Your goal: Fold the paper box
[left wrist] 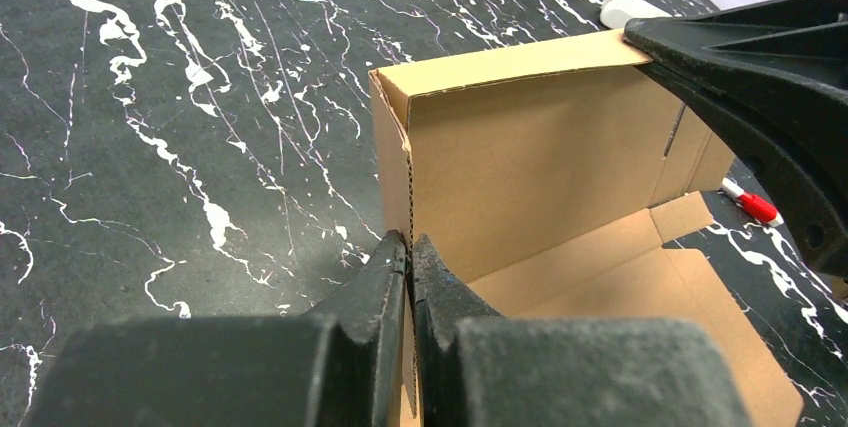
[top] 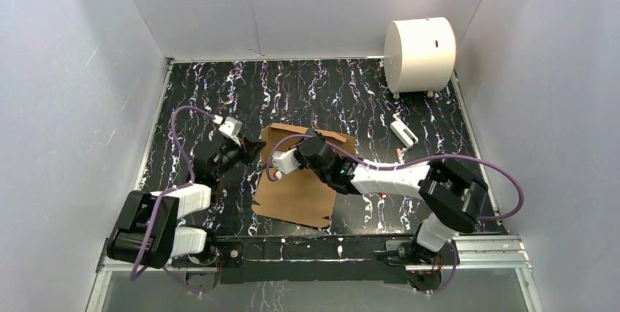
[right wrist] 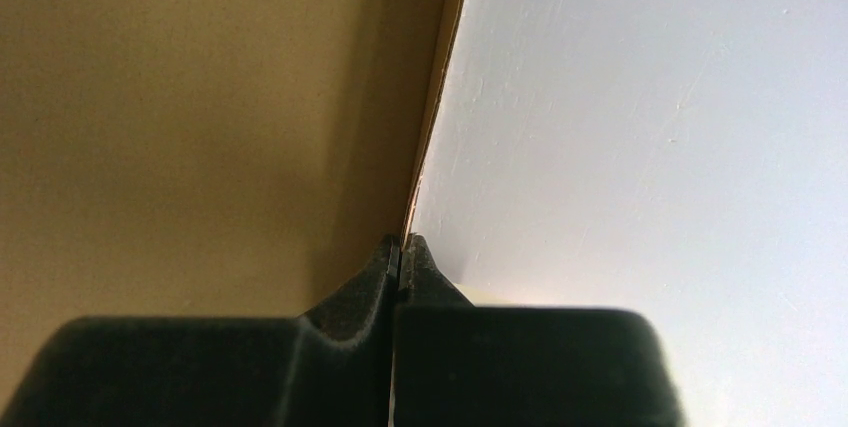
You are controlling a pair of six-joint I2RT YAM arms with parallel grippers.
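The paper box (top: 296, 193) is a brown cardboard piece lying mid-table with its far and left panels raised. In the left wrist view the box (left wrist: 540, 162) shows a standing back panel and a left side wall. My left gripper (left wrist: 410, 247) is shut on the edge of that left wall; in the top view it (top: 252, 150) sits at the box's far left corner. My right gripper (right wrist: 401, 244) is shut on the top edge of the raised far panel (right wrist: 180, 117). In the top view it (top: 316, 144) is over the box's far edge, and its finger (left wrist: 760, 87) shows in the left wrist view.
A large white cylinder (top: 419, 54) stands at the back right corner. A small white block (top: 403, 132) lies right of the box, and a small red-and-white piece (left wrist: 755, 205) lies by the box's right side. Grey walls close in the table on three sides.
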